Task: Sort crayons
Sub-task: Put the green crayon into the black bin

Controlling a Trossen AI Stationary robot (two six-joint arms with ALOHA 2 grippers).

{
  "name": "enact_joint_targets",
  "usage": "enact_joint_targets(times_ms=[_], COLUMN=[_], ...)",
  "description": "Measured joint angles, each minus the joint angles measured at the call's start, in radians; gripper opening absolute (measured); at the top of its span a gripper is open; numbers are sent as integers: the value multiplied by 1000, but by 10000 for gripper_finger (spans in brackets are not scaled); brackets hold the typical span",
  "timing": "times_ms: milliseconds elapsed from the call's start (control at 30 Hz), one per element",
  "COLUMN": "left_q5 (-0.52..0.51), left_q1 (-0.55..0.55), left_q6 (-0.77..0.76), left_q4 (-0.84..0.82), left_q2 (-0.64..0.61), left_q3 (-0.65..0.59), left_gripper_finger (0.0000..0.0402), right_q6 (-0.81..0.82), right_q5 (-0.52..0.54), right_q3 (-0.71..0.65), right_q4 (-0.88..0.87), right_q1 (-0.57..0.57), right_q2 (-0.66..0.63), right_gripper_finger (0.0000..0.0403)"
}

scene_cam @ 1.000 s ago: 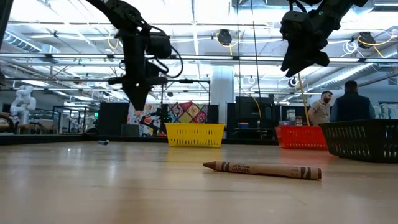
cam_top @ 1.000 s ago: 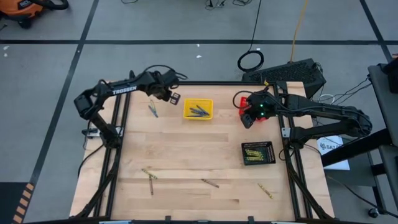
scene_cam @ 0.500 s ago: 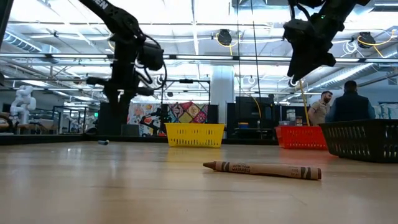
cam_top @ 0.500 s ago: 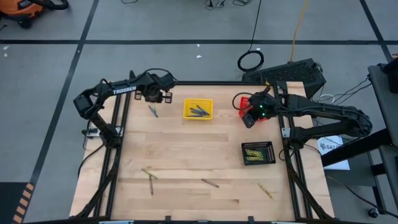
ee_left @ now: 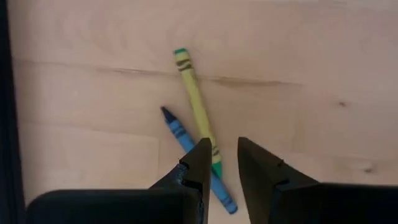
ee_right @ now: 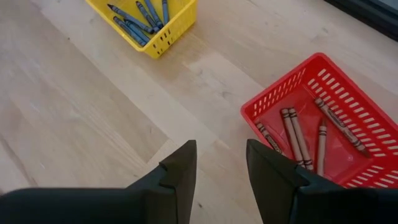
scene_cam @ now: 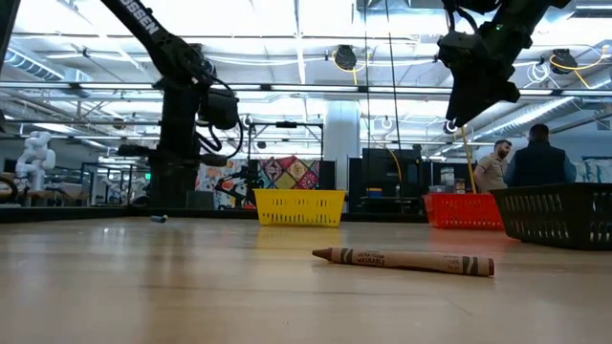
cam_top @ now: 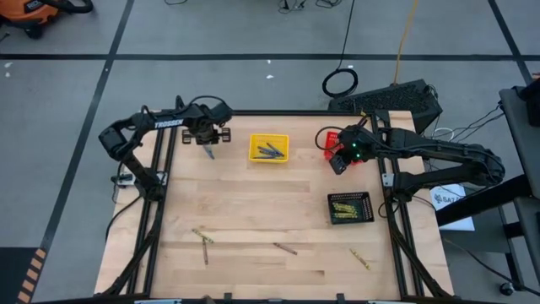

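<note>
While most crayons are already binned, a few are left out on the worktop [cam_top: 253,211]. Blue ones are seen in the yellow basket [cam_top: 269,148], brown-red ones in the red basket [ee_right: 323,124], and yellow-olive ones in the black basket [cam_top: 350,207]. Two more, a blue crayon [ee_left: 196,158] and a yellow-green crayon [ee_left: 198,112], lie crossed and touching near the far left corner. About four loose crayons [cam_top: 202,241] are scattered along the near side, including a brown crayon [scene_cam: 402,259] well apart from the baskets.

The left claw [ee_left: 219,163] is held right over the crossed pair, fingers parted only a little, nothing gripped. It can't be told which of the two is being lined up. The right claw [ee_right: 221,165] is parked above the worktop beside the red basket, partly open and empty too.

So the job looks mostly done, roughly six sticks still to be sorted, judging by what's lying around.
</note>
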Motion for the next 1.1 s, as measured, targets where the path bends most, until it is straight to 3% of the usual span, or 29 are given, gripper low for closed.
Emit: enact_joint_targets(times_ms=[1100], left_q5=[18], left_q1=[109], left_q6=[58], left_q4=[15], left_q2=[58], left_q3=[0], left_gripper_finger=[70], right_q6=[-6], right_q5=[3], right_q3=[0], right_q4=[16], right_q1=[0], right_q2=[0], right_gripper_finger=[125])
